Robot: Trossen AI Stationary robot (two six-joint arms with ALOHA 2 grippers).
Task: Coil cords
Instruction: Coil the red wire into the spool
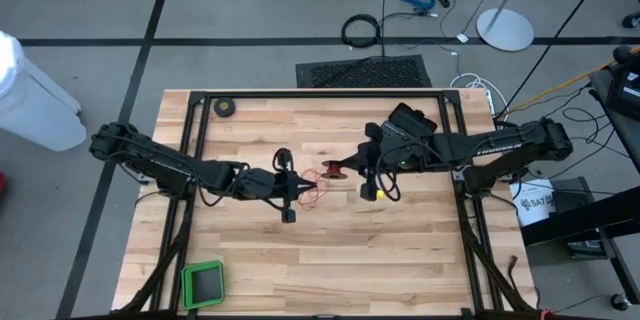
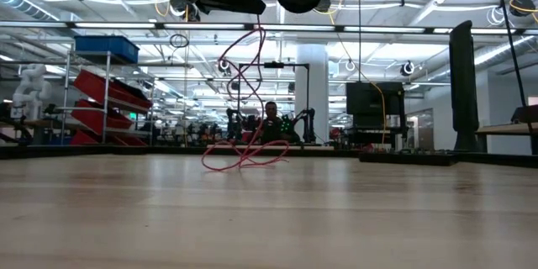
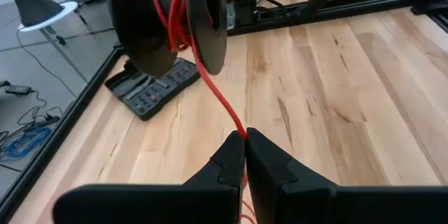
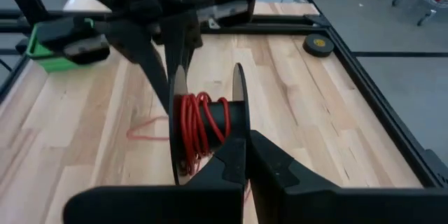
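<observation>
Over our pale wood table (image 1: 400,250), shelving behind, our left gripper (image 3: 244,155) pinches the red wire (image 3: 222,101) and right gripper (image 4: 246,155) clamps the reel (image 4: 210,122).

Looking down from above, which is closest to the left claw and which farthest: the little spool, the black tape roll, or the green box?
From the left gripper, in the high view:
1. Reel, just beside it toward the right arm, mid-table.
2. Black tape roll, at the table's far edge, left side.
3. Green box, at the near left corner.
</observation>
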